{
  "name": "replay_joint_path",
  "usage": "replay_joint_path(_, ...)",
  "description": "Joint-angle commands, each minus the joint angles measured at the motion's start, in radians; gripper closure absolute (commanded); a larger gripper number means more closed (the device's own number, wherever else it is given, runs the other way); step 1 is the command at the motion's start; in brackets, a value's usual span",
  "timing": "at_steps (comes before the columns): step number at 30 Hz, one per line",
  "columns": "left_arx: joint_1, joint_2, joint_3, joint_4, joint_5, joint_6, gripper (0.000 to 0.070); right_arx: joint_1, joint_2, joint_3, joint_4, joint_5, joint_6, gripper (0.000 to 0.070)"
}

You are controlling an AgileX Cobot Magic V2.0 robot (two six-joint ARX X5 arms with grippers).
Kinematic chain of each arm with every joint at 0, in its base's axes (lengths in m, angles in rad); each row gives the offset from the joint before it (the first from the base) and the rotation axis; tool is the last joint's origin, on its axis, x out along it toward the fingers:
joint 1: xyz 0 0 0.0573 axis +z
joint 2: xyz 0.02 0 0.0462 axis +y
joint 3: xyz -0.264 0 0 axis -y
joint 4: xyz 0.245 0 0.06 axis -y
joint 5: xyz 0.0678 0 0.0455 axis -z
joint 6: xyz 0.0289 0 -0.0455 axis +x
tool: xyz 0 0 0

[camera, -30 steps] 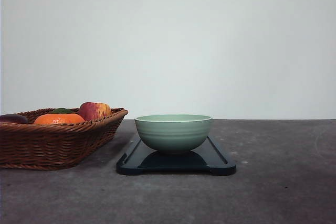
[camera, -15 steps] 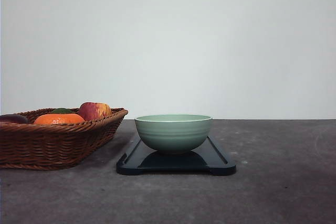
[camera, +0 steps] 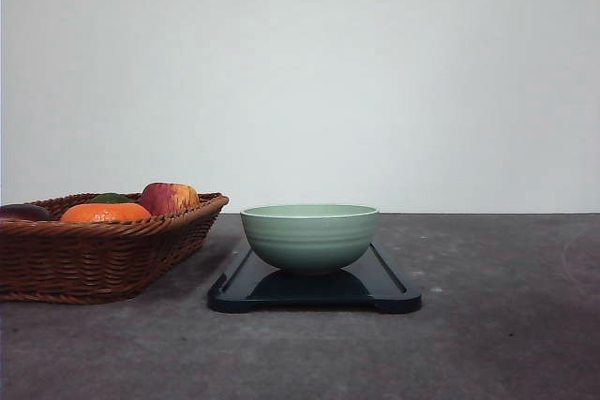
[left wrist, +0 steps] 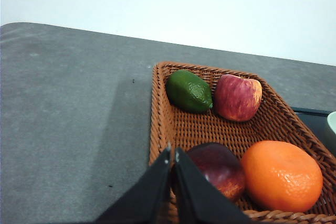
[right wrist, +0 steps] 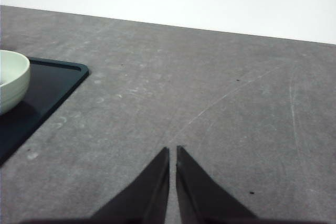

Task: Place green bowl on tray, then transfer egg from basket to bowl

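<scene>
Green bowl point(camera: 309, 236) sits on the black tray point(camera: 389, 286), in the middle of the grey table point(camera: 506, 325). Just left of the tray is the basket point(camera: 103, 255) — a red apple point(left wrist: 238, 97), a green avocado point(left wrist: 189, 91), an orange point(left wrist: 282, 174) and a dark red fruit point(left wrist: 218, 167) lie in it. Left gripper point(left wrist: 172, 156) hangs over the basket's near rim, pinched closed with nothing in it. Right gripper point(right wrist: 172, 153) is pinched closed too — over bare table, beside the tray

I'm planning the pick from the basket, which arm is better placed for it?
Left, probably. The left gripper hangs shut right at the basket, while the right gripper hangs shut above bare table on the tray's far side.
</scene>
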Motion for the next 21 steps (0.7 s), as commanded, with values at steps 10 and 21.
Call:
replay_joint_path(10,0.001,-0.001,-0.019,0.012,-0.003,0.014,0.07,0.0,-0.001,-0.004,0.001,0.0,0.01,0.0685)
replay_joint_path(21,0.001,-0.001,-0.019,0.012,-0.003,0.014,0.07,0.0,-0.001,-0.004,0.001,0.0,0.01,0.0685)
